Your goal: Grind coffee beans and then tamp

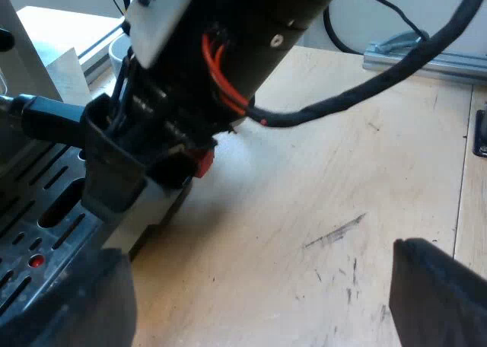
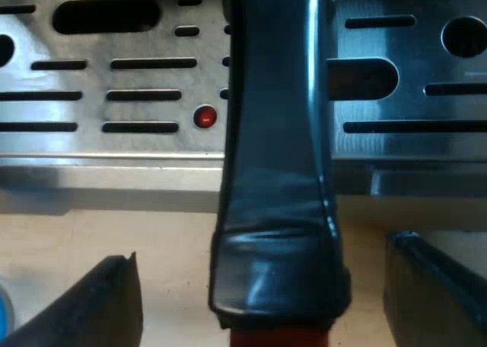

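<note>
Dark holder handle point(image 2: 278, 172) with its red end point(image 2: 278, 338) juts out over the espresso machine's slotted steel drip tray point(image 2: 114, 81) — your right gripper point(image 2: 262, 256) straddles it.
Its black fingers point(image 2: 106, 301) are spread, with a gap on either side of the handle and nothing pinched. Your left gripper point(image 1: 251, 252) hangs spread too — over the pale wooden table point(image 1: 319, 179) beside the tray, holding nothing.

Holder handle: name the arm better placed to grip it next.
Right, most likely. The right gripper straddles the dark handle at the front of the machine, one open finger on each side with gaps showing. The left gripper hangs open over the wooden table, apart from the handle.
</note>
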### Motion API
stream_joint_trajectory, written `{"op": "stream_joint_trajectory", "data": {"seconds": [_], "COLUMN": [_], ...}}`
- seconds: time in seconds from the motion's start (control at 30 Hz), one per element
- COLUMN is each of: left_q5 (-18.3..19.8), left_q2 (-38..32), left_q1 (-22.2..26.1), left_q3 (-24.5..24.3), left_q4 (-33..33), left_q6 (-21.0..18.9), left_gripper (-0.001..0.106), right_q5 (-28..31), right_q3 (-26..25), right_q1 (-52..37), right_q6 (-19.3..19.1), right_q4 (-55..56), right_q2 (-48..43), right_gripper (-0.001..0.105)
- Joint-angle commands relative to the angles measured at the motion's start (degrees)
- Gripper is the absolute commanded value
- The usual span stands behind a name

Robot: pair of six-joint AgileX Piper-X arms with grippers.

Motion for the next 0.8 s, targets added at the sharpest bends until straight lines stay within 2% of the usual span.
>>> {"op": "stream_joint_trajectory", "data": {"seconds": [0.03, 0.57, 0.67, 0.7, 0.8], "left_q5": [0.2, 0.1, 0.1, 0.1, 0.1], "left_q2": [-0.3, -0.3, -0.3, -0.3, -0.3], "left_q1": [-0.2, -0.2, -0.2, -0.2, -0.2], "left_q3": [-0.3, -0.3, -0.3, -0.3, -0.3], "left_q4": [-0.2, -0.2, -0.2, -0.2, -0.2], "left_q6": [-0.3, -0.3, -0.2, -0.2, -0.2], "left_gripper": [0.071, 0.071, 0.071, 0.071, 0.071], "right_q5": [-0.7, -0.1, -0.1, -0.1, -0.1], "right_q3": [0.3, 1.4, 1.4, 1.4, 1.4], "right_q1": [-0.1, -0.1, -0.1, -0.1, -0.1], "right_q6": [-0.7, -0.7, -0.7, -0.7, -0.7], "right_q4": [-0.5, -1.9, -1.9, -1.9, -1.9], "right_q2": [0.3, 0.5, 0.5, 0.5, 0.5], "right_gripper": [0.067, 0.067, 0.055, 0.046, 0.029]}}
